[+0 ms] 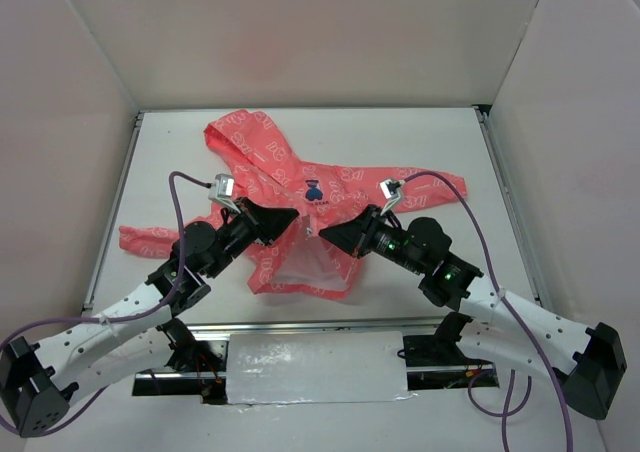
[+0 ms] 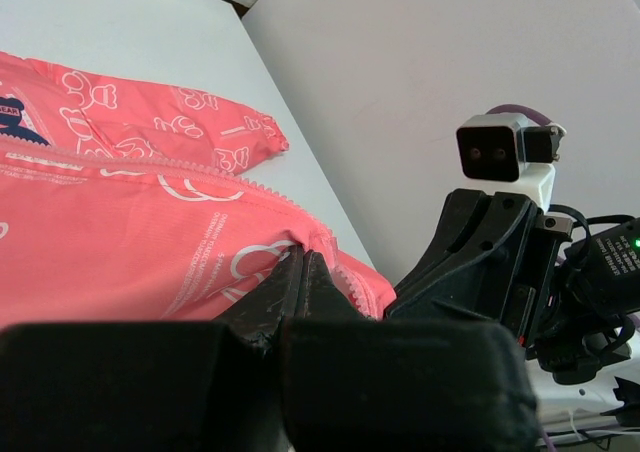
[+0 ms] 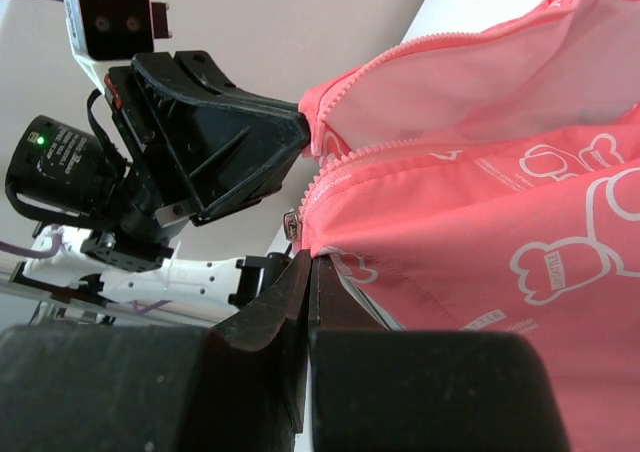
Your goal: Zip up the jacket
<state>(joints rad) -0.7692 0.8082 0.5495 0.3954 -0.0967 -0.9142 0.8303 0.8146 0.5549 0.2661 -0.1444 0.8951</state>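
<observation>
My left end effector and right end effector are black, on white perforated arm links, with purple cables and green LEDs.

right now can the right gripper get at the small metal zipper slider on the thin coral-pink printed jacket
Probably, but not freely: the slider sits just beside the right gripper, nothing between, yet its fingers are shut on the jacket edge and must release first.

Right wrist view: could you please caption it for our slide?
Right gripper and left gripper each pinch the jacket beside its open zipper.
</observation>
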